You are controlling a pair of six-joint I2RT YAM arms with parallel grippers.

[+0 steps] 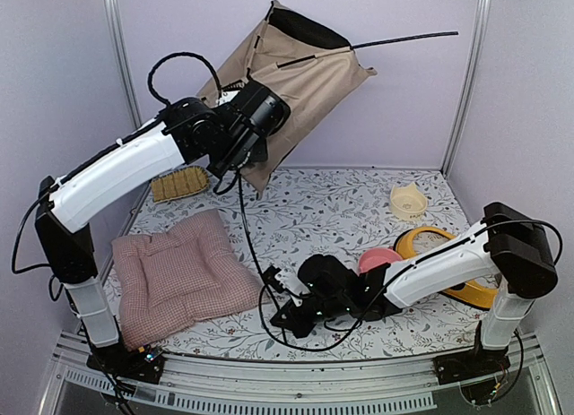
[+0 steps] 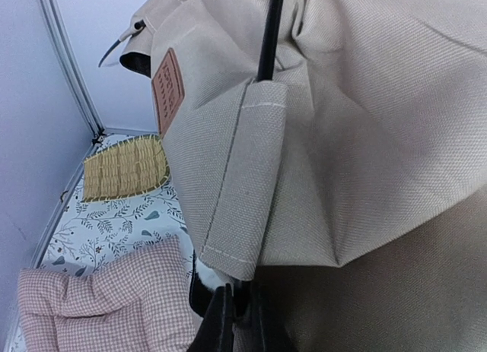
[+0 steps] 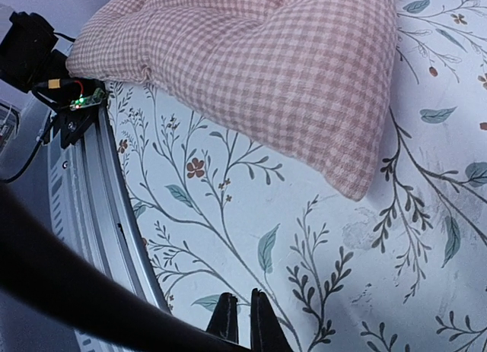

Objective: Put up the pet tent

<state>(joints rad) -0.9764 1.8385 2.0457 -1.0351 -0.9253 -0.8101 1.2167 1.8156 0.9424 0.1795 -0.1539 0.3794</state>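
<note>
So the left tool (image 2: 237, 312) was pinching the pet tent (image 1: 309, 79) by its black pole, where it leaves the fabric sleeve, dangling it collapsed over the back of the tabletop (image 1: 341, 209). Meanwhile the right tool (image 3: 242, 310) sat closed on the lower part of that pole, low near the front. Looked like the pole-through-sleeve step.

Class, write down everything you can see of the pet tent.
The pet tent is collapsed beige woven fabric, held aloft at the back left by the left hand, which is shut on a pole at its lower corner. A thin black pole juts right. A black panel shows on top, and a brown label patch on one side.
</note>
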